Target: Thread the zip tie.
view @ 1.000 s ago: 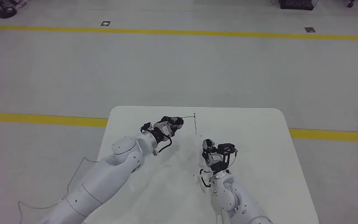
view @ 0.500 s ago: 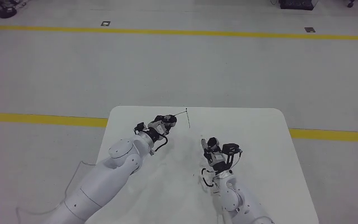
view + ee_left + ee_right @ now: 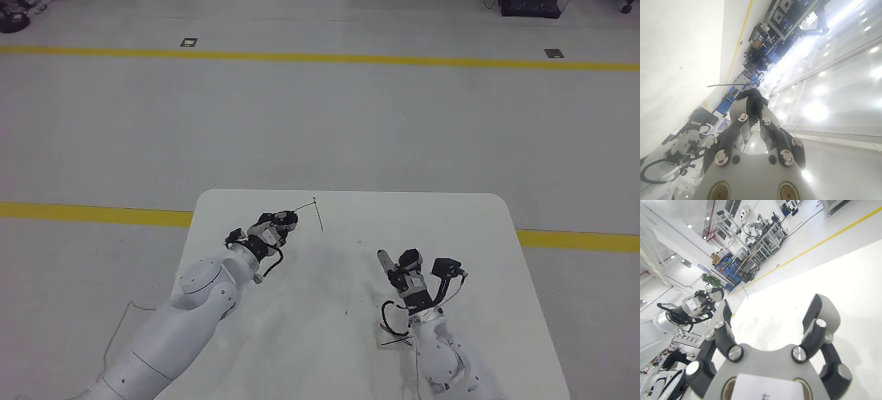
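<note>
1 left gripper (image 3: 285, 217): closed, pinching zip tie (image 3: 319, 214), which juts beyond its tips. 1 right gripper (image 3: 771, 299): spread wide, empty, table (image 3: 470, 235) beneath.

zip tie (image 3: 728, 85) — held end hidden

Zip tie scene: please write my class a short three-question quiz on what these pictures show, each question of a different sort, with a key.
1. True or false: the right pincer is open and empty.
2. The zip tie is held by: A the left pincer; B a person's hand; C nothing at all.
3. Short answer: what colour are the floor lines beyond the table?

Key: 1 true; 2 A; 3 yellow.
</note>
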